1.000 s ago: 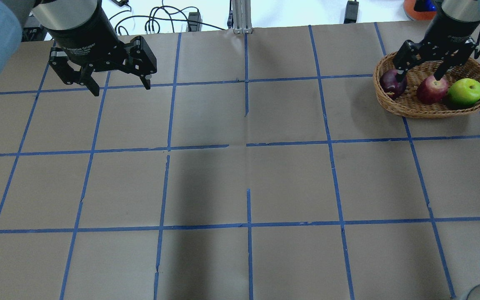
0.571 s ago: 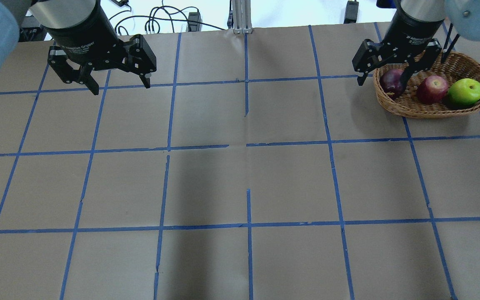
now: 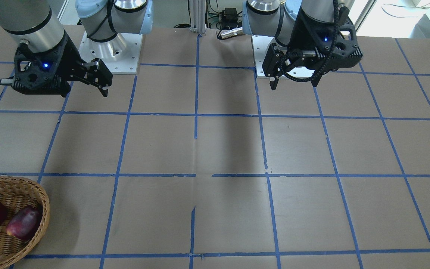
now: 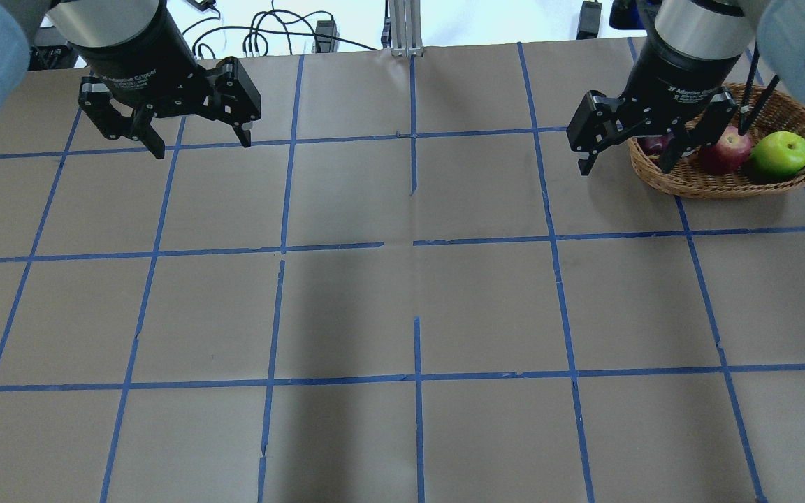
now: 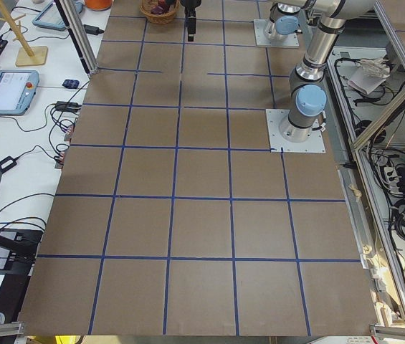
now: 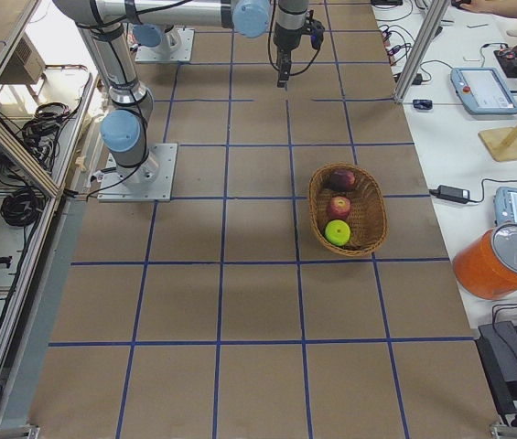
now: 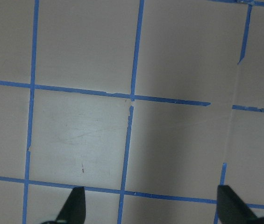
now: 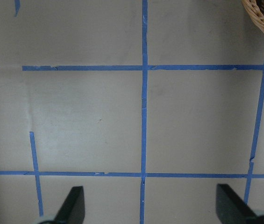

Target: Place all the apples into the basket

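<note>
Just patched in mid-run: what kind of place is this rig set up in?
Most likely a robotics lab workcell: the table is gridded with blue tape, a teach pendant lies on the side bench, and bundled cables run alongside.

Three apples are being held inside the basket, an oval, shallow, light-brown wicker piece with a thick braided rim, which is being shown sitting upright at the far right of the overhead view. The apples are being kept in a row along its length. The dark maroon apple is being kept at one end, the red apple in the middle, and the yellow-green apple just beside it at the other end.
</note>
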### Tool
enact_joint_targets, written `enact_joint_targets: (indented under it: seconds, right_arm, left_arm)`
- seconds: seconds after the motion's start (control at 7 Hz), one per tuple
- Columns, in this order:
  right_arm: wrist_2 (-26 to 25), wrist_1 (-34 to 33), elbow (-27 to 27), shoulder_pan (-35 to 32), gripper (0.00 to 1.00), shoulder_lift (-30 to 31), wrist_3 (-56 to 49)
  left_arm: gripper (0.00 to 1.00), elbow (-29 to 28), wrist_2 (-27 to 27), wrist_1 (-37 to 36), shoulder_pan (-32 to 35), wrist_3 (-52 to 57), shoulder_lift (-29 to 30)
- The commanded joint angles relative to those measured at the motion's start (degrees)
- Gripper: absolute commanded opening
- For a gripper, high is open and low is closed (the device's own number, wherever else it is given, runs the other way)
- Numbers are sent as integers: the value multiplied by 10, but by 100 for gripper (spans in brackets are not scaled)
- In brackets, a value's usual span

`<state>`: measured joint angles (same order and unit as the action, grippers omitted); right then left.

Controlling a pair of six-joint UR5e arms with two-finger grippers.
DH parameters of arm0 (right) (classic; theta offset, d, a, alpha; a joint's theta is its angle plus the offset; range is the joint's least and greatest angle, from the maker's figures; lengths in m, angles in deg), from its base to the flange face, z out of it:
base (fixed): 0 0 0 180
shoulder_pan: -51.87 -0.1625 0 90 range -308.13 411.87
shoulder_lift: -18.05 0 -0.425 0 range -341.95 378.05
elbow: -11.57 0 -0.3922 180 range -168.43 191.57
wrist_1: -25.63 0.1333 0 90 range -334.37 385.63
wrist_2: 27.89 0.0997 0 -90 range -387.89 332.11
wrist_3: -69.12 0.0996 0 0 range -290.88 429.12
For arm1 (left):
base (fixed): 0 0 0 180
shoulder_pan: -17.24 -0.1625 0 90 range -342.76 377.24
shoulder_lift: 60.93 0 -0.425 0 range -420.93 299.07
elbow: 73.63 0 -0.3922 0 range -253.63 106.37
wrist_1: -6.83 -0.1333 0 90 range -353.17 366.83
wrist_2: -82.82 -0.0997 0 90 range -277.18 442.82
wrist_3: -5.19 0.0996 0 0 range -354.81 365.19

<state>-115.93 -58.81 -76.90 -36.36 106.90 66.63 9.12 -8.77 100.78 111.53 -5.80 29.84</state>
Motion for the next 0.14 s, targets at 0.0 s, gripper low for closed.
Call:
enact_joint_targets:
  seconds: [0.0]
  right_arm:
    - [6,2,-2,-1,100,1,-2]
  left_arm:
    - [100,0,0,0,0,0,0]
